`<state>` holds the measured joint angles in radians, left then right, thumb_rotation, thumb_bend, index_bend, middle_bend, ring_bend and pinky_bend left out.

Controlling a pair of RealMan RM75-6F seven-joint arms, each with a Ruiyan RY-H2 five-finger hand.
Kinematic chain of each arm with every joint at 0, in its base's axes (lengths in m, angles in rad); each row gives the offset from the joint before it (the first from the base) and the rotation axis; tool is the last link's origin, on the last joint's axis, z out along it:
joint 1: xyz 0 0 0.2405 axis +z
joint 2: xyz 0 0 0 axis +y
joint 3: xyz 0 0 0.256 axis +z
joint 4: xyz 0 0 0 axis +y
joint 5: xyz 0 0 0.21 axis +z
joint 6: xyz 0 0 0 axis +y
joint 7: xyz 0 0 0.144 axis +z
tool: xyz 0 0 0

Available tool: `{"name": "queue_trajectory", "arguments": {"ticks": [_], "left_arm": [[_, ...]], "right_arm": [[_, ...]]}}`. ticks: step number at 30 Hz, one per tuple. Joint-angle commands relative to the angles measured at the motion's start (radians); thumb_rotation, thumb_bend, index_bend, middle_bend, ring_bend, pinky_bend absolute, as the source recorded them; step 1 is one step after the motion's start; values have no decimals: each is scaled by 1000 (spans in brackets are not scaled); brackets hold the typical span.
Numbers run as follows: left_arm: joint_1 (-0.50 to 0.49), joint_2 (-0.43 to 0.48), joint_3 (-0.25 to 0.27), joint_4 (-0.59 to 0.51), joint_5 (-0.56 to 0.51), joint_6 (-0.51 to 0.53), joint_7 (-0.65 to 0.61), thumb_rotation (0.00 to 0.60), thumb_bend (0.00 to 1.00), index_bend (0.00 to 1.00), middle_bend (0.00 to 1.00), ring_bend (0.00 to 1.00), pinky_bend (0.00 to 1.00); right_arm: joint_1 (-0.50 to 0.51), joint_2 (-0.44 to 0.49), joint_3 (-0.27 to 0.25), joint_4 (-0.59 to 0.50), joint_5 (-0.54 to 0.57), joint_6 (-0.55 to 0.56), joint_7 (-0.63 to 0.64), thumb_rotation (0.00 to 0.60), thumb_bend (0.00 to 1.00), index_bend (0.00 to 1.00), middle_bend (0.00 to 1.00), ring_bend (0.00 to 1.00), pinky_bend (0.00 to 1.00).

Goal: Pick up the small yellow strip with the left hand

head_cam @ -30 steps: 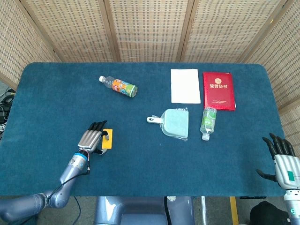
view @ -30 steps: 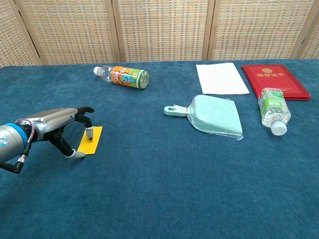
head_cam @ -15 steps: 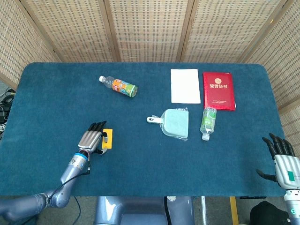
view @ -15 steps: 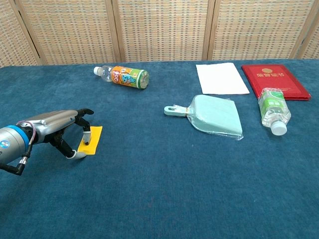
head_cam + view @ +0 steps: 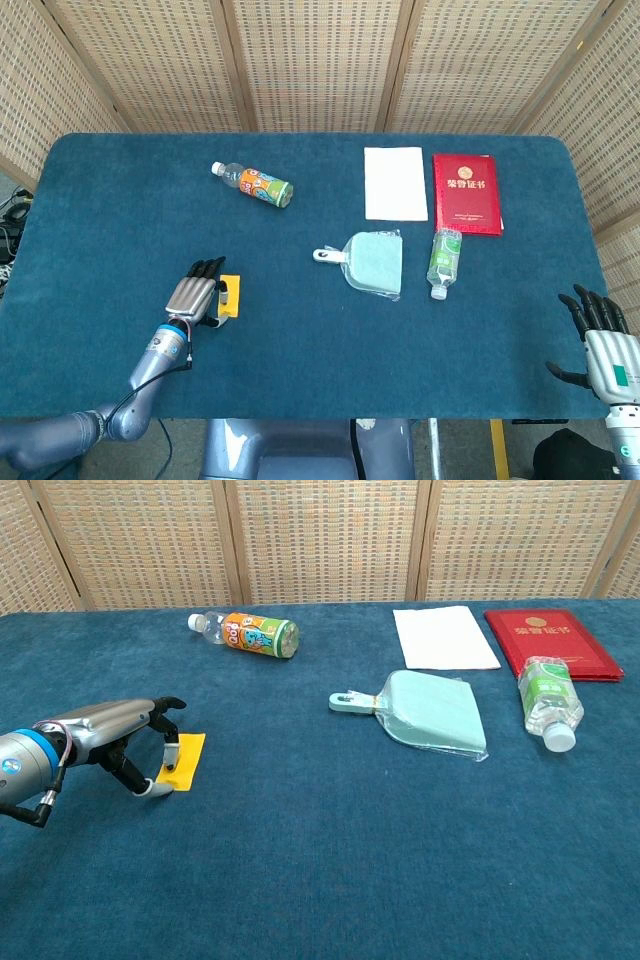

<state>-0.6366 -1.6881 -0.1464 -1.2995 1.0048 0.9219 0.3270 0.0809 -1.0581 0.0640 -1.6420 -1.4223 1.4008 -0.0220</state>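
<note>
The small yellow strip [image 5: 233, 297] [image 5: 190, 754] lies at the table's front left, flat on the blue cloth. My left hand [image 5: 197, 297] [image 5: 108, 734] is at its left side and pinches it, a fingertip on top and the thumb at the near end. The other fingers reach out past the strip's far left. My right hand [image 5: 603, 345] shows only in the head view, at the front right corner beyond the table edge, fingers spread and holding nothing.
An orange-labelled bottle [image 5: 258, 184] [image 5: 250, 634] lies at the back left. A pale green dustpan [image 5: 372, 262] [image 5: 432, 712] sits mid-table, with a green-labelled clear bottle [image 5: 444, 260], a white sheet [image 5: 395, 183] and a red booklet [image 5: 466, 192] to the right.
The left hand's finger and thumb have drawn together on the strip, and the strip still looks as long and lies flat. The right hand has stayed still.
</note>
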Motion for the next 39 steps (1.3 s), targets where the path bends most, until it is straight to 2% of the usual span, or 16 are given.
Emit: {"name": "queue_trajectory", "arguments": {"ticks": [1, 17, 29, 39], "left_arm": [[-6, 4, -9, -4, -14, -2, 11, 600, 463, 557, 0, 0, 0], [-31, 2, -22, -8, -67, -18, 47, 600, 462, 559, 0, 0, 0], [-35, -1, -26, 3, -64, -15, 30, 600, 462, 605, 0, 0, 0], [-86, -31, -111, 139, -18, -30, -96, 600, 460, 632, 0, 0, 0]], "right_arm": [[0, 0, 0, 0, 1, -1, 0, 600, 0, 111, 0, 0, 0], [3, 1, 0, 0, 4, -8, 4, 600, 0, 113, 0, 0, 0], [3, 1, -1, 1, 3, -9, 7, 600, 0, 113, 0, 0, 0], [5, -2, -2, 2, 4, -11, 2, 600, 0, 113, 0, 0, 0]]}}
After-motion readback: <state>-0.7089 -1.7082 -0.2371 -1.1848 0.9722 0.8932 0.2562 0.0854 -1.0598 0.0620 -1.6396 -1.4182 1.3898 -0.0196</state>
